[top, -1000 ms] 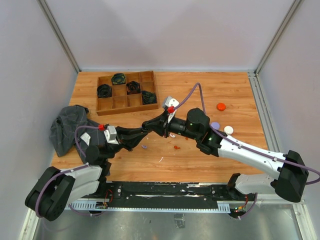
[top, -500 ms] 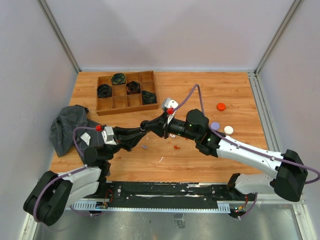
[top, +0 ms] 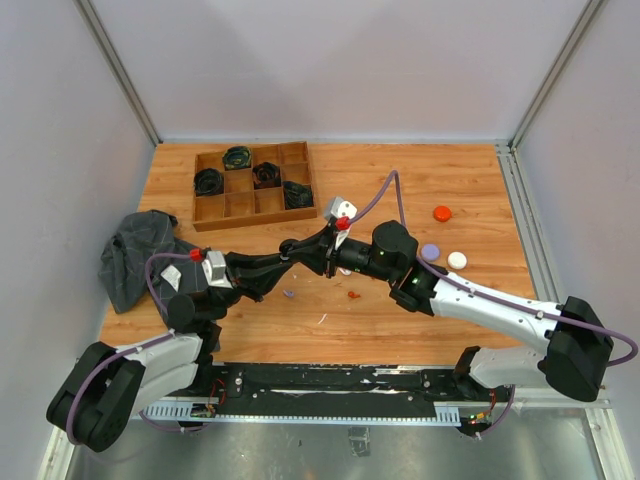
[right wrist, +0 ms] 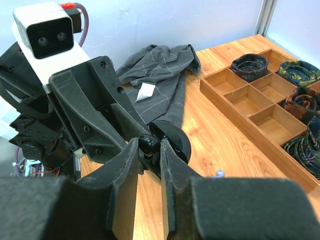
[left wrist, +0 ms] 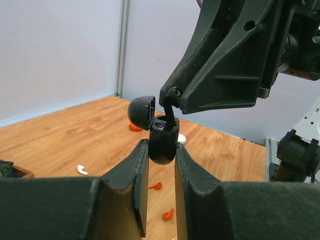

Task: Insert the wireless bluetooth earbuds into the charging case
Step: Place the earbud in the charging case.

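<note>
My left gripper (left wrist: pixel 161 148) is shut on a black charging case (left wrist: pixel 163 141), held upright above the table with its lid (left wrist: pixel 141 112) swung open. My right gripper (right wrist: pixel 149 145) is shut on a glossy black earbud (right wrist: pixel 151 143), whose stem (left wrist: pixel 170 106) reaches down into the case's mouth. From above, the two grippers meet tip to tip (top: pixel 308 250). Loose earbuds lie on the table: two orange ones (left wrist: pixel 155 186) (left wrist: pixel 168 215), a white one (left wrist: pixel 81 170) and a lavender one (top: pixel 288 294).
A wooden divider tray (top: pixel 252 208) holding rolled dark ties sits at the back left. A grey cloth (top: pixel 140 255) lies at the left edge. Orange (top: pixel 442 213), lavender (top: pixel 430 251) and white (top: pixel 457 260) round pucks lie at the right.
Both arms have shifted slightly, the right elbow edging left. The grippers stay shut and meet at the same spot, earbud over the open case.
</note>
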Available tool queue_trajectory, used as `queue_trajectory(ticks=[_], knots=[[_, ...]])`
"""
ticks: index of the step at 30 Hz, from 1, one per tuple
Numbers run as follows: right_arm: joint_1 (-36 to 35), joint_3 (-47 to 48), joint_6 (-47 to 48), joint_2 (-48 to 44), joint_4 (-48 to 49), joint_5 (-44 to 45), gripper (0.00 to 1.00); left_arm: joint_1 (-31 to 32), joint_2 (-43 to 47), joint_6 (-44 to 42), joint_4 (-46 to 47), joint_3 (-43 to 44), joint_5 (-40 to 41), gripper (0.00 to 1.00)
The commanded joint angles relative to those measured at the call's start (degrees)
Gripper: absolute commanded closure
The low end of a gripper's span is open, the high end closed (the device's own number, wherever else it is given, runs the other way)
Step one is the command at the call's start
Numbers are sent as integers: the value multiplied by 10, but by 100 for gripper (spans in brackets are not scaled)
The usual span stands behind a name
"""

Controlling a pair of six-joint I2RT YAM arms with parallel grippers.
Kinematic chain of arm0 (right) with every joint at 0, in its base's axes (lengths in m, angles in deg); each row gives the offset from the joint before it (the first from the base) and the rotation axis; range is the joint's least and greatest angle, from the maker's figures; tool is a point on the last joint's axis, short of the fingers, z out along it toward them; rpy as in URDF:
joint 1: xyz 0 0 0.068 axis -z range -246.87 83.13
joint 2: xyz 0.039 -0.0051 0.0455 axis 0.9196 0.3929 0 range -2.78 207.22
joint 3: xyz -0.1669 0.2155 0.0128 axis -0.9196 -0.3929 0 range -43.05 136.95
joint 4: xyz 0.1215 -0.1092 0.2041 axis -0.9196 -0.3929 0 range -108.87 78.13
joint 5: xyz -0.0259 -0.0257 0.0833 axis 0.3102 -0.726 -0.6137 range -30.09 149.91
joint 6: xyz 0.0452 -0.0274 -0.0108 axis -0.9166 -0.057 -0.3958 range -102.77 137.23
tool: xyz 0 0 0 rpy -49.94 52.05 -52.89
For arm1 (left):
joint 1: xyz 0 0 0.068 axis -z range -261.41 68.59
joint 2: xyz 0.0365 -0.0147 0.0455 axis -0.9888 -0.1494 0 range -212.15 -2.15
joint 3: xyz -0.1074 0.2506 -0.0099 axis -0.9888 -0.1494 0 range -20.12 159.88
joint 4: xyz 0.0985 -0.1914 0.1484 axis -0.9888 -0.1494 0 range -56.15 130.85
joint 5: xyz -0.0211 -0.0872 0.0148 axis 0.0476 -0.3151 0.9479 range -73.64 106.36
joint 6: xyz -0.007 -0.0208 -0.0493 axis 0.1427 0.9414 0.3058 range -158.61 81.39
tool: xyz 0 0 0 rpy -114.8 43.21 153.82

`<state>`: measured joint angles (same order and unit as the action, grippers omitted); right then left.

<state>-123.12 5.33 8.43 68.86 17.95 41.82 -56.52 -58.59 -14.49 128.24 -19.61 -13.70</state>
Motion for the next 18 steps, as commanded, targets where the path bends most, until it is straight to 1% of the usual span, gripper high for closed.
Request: queue_trajectory(ticks=[1,4,8,13,15,18], knots=[[-13,-12,-10,0,25,-20,82,3,7,4,101,-3,21,100],[-13,-15,-10,3,27,-19,81,3,9,10,110,-5,23,100],[-13,-26,-7,1,34,-12,77,3,19,14,112,-8,29,100],[-13,-34,0,1,33,-3,74,3,26,20,112,-8,25,100],[-12,-35,1,-1,32,-2,72,3,27,21,113,-8,22,100],[-12,-37,10,-11,30,9,66,3,28,15,109,-11,22,100]])
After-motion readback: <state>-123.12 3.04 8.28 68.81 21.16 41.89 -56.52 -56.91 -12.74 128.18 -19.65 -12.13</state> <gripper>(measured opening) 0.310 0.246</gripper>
